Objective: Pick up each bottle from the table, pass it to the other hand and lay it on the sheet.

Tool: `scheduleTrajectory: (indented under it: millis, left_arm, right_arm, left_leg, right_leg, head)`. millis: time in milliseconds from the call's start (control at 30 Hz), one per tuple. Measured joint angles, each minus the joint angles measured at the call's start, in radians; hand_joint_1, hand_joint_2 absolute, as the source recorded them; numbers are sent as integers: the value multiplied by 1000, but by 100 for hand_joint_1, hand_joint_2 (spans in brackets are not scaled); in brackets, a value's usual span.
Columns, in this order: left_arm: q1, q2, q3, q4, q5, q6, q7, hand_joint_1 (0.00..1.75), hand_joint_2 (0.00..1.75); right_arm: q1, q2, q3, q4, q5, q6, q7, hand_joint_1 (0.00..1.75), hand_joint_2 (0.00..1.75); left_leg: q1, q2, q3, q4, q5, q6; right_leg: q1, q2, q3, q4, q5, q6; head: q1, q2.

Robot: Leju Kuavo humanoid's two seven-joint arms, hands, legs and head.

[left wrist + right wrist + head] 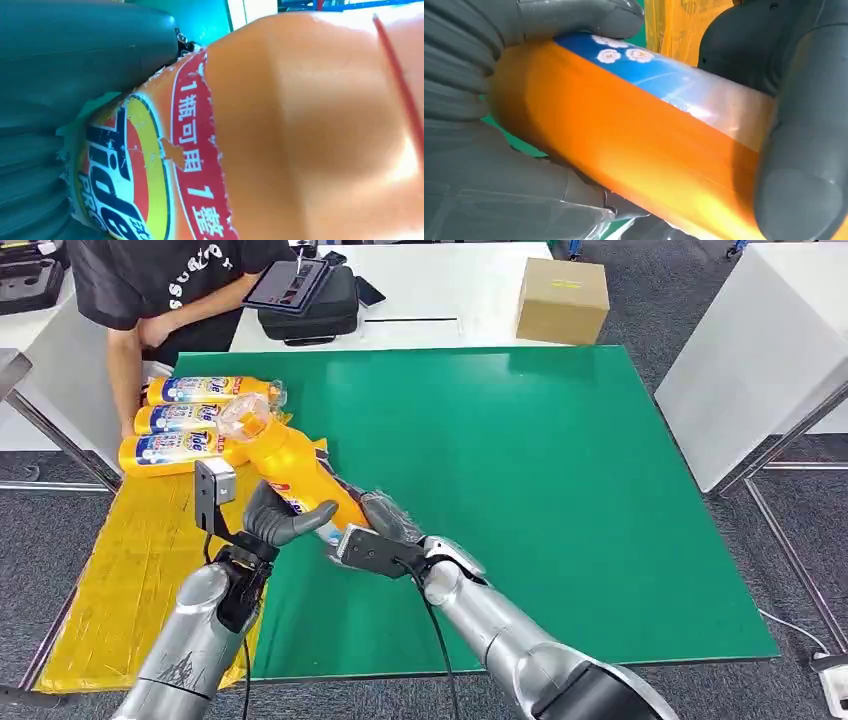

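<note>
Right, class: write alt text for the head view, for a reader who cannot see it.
Both robot hands, left hand and right hand, hold one orange bottle above a green mat. Three more bottles lie on a yellow sheet, where a person stands.

**Wide green mat on your right, a crowded yellow sheet on your left**

You've got broad bare green mat [560, 490] to the right of both hands, right out to the table's far and right edges. On your left, three laid bottles [185, 420] fill the far end of the yellow sheet [130, 580], and a person's arm [125, 375] reaches down just beside them. The sheet's near stretch lies bare under your left arm. The cardboard box [562, 300] and black bag [310, 305] sit just beyond the mat.
</note>
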Motion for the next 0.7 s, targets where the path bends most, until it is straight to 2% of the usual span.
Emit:
scheduleTrajectory:
  millis: [133,167,200,400,433,567,700]
  left_arm:
    - [0,0,0,0,3,0,0,175,175]
    - [0,0,0,0,3,2,0,175,175]
    - [0,0,0,0,3,3,-1,175,175]
    - [-1,0,2,0,4,15,-1,175,175]
    - [-2,0,3,0,4,18,-1,175,175]
    - [-2,0,14,-2,7,36,1,175,175]
    - [17,0,34,-24,9,59,3,175,175]
  right_arm:
    - [0,0,0,0,3,-13,3,175,175]
    - [1,1,0,0,9,-30,7,59,175]
    - [3,3,0,0,14,-46,11,0,175]
    - [8,11,1,-2,40,-110,44,0,175]
    - [11,11,1,-6,46,-122,50,0,0]
    - [39,7,0,-58,55,-155,82,0,0]
    - [105,-19,-2,-192,79,-168,134,0,0]
  left_leg:
    - [0,0,0,0,0,0]
    - [0,0,0,0,0,0]
    - [0,0,0,0,0,0]
    - [0,0,0,0,0,0]
    - [0,0,0,0,0,0]
    - [0,0,0,0,0,0]
    - [0,0,0,0,0,0]
  right_leg:
    - [0,0,0,0,0,0]
    - [0,0,0,0,0,0]
    - [0,0,0,0,0,0]
    - [0,0,0,0,0,0]
    - [0,0,0,0,0,0]
    - [0,0,0,0,0,0]
    - [0,0,0,0,0,0]
  head:
    - [0,0]
    - [0,0]
    - [0,0]
    - [0,0]
    - [0,0]
    - [0,0]
    - [0,0]
